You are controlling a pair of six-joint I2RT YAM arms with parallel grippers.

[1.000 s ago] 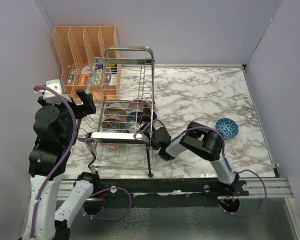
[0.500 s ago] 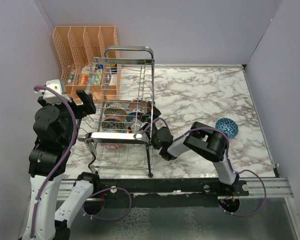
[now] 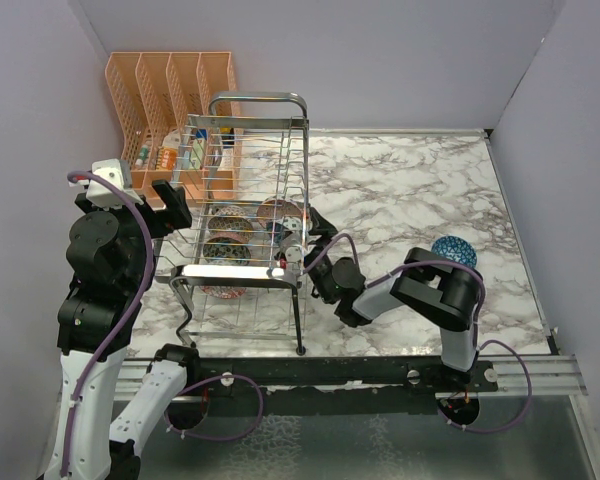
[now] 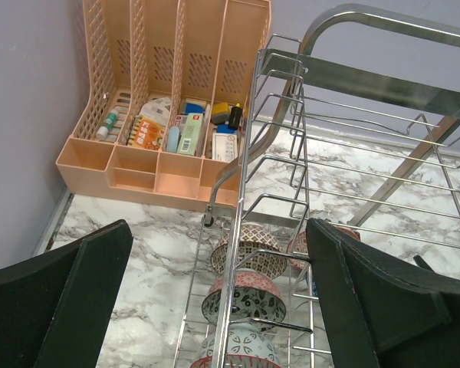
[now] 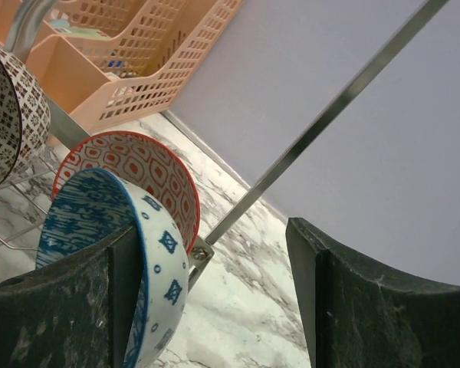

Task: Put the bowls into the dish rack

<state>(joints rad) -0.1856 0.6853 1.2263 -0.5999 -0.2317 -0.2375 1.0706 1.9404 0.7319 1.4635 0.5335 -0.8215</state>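
Note:
The chrome dish rack stands at the left of the marble table. Several patterned bowls stand on edge in it. In the right wrist view a blue bowl leans in front of a pink-red bowl, with a black-and-white one at the left. My right gripper is open. Its left finger lies against the blue bowl's inside, and the right finger is well apart. Another blue bowl lies on the table at the right. My left gripper hangs open above the rack's left side, over three bowls in a row.
An orange slotted organizer with small items stands behind the rack against the left wall. The rack's tall looped handle rises beside both grippers. Bare marble lies to the right of the rack up to the side wall.
My right gripper has opened and moved only a little, still at the rack's right edge. The blue bowl now stands in the rack. The left arm has not moved.

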